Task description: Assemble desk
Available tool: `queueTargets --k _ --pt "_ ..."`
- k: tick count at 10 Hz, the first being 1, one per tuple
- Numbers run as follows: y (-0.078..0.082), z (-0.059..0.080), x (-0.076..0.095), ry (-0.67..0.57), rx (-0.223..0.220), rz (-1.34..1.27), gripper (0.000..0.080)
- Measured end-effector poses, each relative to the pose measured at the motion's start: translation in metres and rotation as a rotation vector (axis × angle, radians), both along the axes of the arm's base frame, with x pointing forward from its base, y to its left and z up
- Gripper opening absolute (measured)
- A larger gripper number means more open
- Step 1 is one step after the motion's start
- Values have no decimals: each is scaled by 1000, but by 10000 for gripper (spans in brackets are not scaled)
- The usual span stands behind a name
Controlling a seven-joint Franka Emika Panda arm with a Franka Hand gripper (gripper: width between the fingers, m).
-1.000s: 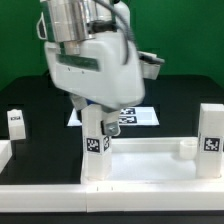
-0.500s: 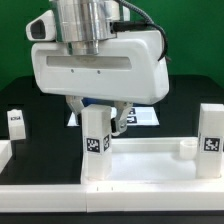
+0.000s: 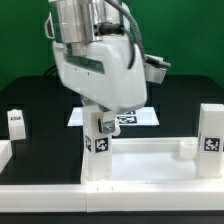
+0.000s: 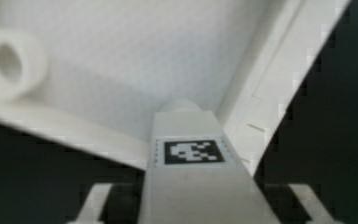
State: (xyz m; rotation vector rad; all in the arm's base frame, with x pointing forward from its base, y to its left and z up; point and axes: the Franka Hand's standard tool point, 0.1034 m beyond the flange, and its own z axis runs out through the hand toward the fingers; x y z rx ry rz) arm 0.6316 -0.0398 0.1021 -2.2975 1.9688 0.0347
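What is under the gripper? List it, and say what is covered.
A tagged leg stands upright beneath the gripper, between its jaws, at the tabletop corner. The leg's base is in view, but whatever it sits in is covered.

The hand (image 3: 100, 120) has swivelled and drawn its jaws in around the upright leg (image 3: 96, 150).

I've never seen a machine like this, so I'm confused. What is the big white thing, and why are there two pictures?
It is a robot arm building a small desk. One picture comes from a camera away from the arm, the other from a camera on its wrist. The flat white piece is the tabletop. A leg with a checkered tag stands upright at its edge, and the jaws sit on either side of that leg. They squeeze it.
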Motion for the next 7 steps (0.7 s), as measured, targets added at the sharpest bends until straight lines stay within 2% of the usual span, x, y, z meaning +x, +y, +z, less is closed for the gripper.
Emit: queueTargets --k 2,5,7 --pt "-1 -2 3 -22 96 -354 288" --pt "-1 -2 4 -4 109 -495 288" --pt "-1 -2 4 -14 102 -419 288"
